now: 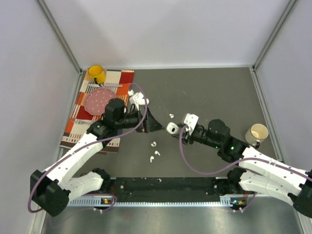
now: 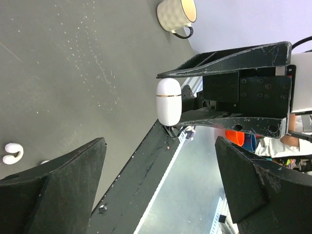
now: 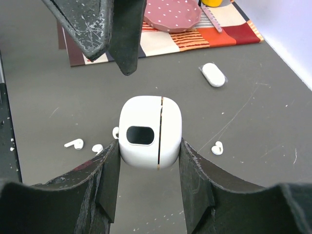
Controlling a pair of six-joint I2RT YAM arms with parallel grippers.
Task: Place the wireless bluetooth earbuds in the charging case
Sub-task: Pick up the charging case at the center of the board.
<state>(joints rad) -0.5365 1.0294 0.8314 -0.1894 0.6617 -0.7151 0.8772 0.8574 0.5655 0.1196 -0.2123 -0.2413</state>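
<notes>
My right gripper (image 1: 171, 128) (image 3: 148, 146) is shut on a white rounded charging case (image 3: 150, 130), held above the table with its lid seam closed and a dark oval recess facing the camera. The case also shows in the left wrist view (image 2: 168, 101). My left gripper (image 1: 154, 124) (image 2: 161, 195) is open and empty, just left of the case, jaws wide apart. Several tiny white earbuds lie on the dark table: one (image 1: 171, 116) behind the grippers, three (image 1: 154, 144) (image 1: 157, 152) (image 1: 151, 159) in front. The right wrist view shows them too (image 3: 74, 144) (image 3: 97, 148) (image 3: 217, 147).
A second white oval case (image 3: 213, 74) lies near the striped mat (image 1: 80, 114), which carries a pink plate (image 1: 99, 101) and a yellow cup (image 1: 96, 74). A cream mug (image 1: 257, 132) stands at the right. Grey walls enclose the table.
</notes>
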